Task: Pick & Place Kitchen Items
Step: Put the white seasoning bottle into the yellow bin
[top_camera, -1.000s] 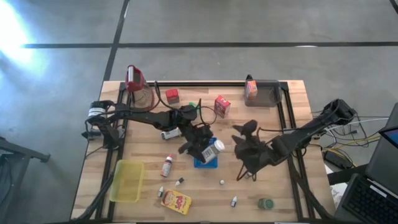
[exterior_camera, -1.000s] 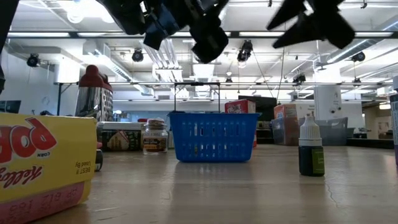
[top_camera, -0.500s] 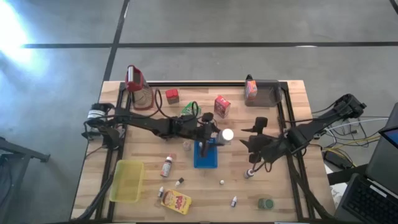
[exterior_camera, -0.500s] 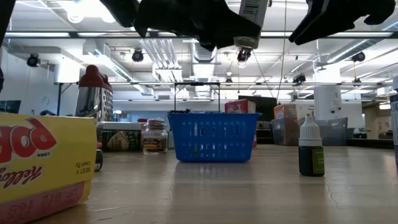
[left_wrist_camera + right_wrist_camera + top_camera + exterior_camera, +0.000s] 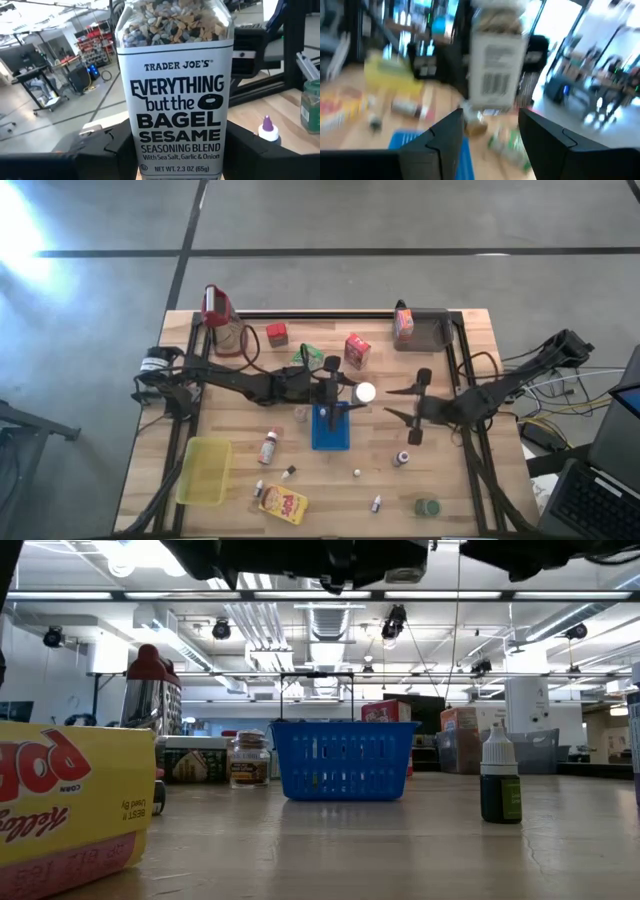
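Where the left tool [image 5: 175, 150] grips, the jar [image 5: 175, 90] reads "Trader Joe's Everything".

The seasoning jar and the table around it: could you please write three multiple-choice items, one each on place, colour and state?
1. Where is the seasoning jar?
A. lying in the yellow bin
B. held up near the blue basket
C. standing by the jug

2. What colour is the bin at the table's left front?
A. yellow
B. red
C. white

3. How is the left gripper?
A. open and empty
B. out of view
C. shut on the jar

Key: 1 B, the high view shows it near the basket; 2 A, plainly yellow; 3 C, the left wrist view shows fingers flanking the jar.
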Controlling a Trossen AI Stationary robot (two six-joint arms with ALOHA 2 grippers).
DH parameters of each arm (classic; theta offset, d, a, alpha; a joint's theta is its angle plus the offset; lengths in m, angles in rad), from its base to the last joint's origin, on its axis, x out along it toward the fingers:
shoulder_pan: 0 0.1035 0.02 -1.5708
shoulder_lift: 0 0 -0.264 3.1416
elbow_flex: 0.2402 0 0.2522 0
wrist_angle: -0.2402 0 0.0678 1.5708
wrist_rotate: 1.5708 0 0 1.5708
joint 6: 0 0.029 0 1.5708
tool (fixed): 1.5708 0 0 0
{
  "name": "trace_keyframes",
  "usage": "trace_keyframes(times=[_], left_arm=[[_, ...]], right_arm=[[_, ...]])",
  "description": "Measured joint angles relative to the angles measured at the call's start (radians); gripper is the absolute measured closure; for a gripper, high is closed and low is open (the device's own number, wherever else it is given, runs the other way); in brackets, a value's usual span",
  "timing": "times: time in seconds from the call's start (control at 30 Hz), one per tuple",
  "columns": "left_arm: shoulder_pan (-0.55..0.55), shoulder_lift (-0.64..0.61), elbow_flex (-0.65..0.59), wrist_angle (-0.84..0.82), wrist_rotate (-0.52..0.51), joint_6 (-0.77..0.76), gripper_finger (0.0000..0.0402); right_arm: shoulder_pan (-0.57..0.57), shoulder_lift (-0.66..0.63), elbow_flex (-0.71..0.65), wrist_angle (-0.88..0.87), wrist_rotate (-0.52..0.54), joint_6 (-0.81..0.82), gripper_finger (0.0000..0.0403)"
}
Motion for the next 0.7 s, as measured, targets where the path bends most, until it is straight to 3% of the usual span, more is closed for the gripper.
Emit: trace_keyframes(times=[0.17,0.37,0.7], left_arm=[[0.000,0.000,0.000,0.010,0.016,0.008,0.0190],[0.000,0.000,0.000,0.010,0.019,-0.012,0.0189],[0.001,0.005,0.000,0.007,0.021,-0.034,0.0189]], right_arm=[[-0.016,0.005,-0.087,0.255,-0.004,-0.063,0.0188],[-0.046,0.038,-0.088,0.256,-0.074,-0.032,0.0143],[-0.078,0.195,0.064,0.248,-0.079,-0.108,0.0082]])
